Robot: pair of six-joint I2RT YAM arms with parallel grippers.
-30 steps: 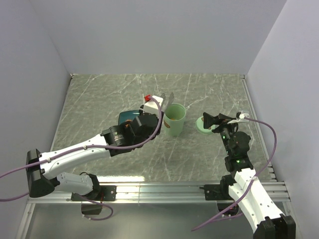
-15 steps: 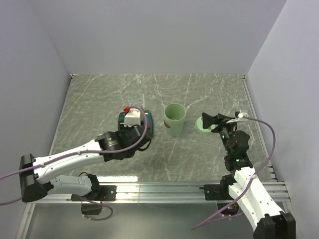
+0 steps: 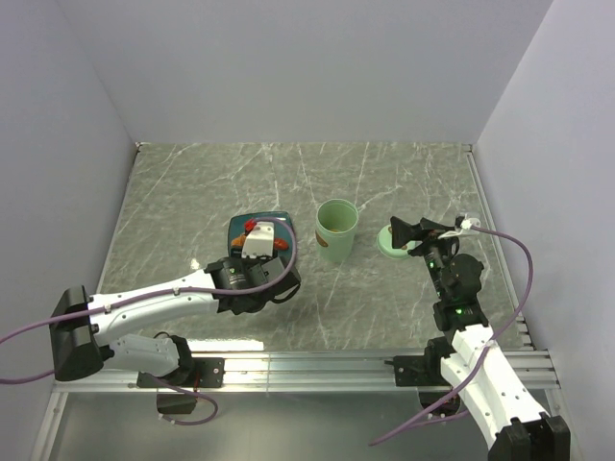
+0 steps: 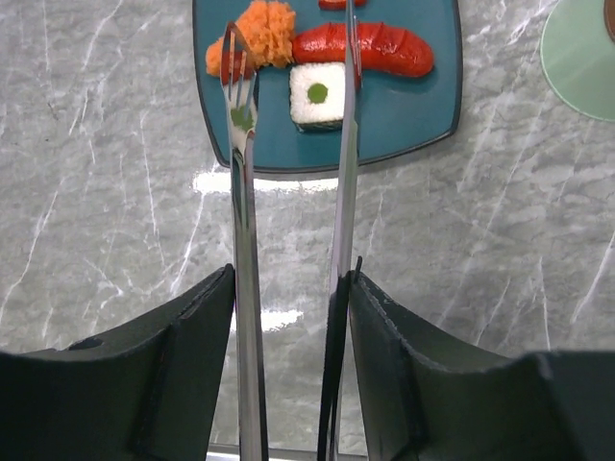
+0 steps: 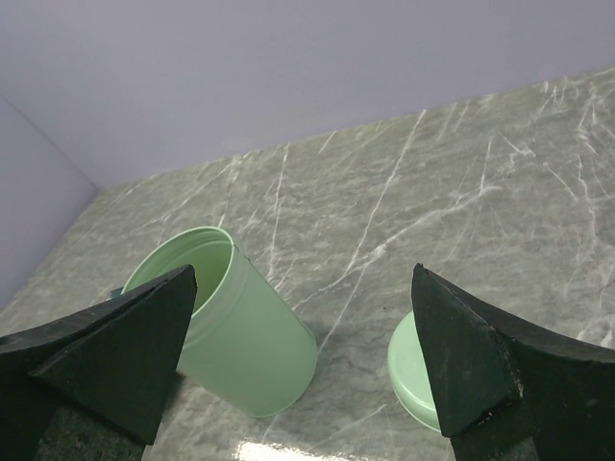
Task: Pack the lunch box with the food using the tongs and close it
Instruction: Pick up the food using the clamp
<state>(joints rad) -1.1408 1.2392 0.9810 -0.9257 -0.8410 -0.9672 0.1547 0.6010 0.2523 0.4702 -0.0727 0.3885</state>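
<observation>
The lunch box (image 3: 337, 230) stands open mid-table, its one lid (image 3: 390, 242) just right of it. My left pincer (image 4: 288, 298) has swung back from it to the plate (image 4: 423, 106), gripping the tongs (image 4: 242, 192), tips spreading — one delivery likely done. Still to pack: one orange piece (image 4: 264, 24), two red pieces (image 4: 375, 48), one white-and-black piece (image 4: 317, 94). My right pincer (image 5: 303, 277) gapes empty.

place: robot lab test cell | enclosure: marble-patterned table (image 3: 192, 192) is boxed in by plain blank walls (image 3: 288, 67) | rig: left arm (image 3: 154, 300) and right arm (image 3: 473, 348) are bolted to an aluminium rail (image 3: 307, 365), cables (image 3: 526, 261) are left exposed | props: toy food (image 4: 317, 94) is laid out
</observation>
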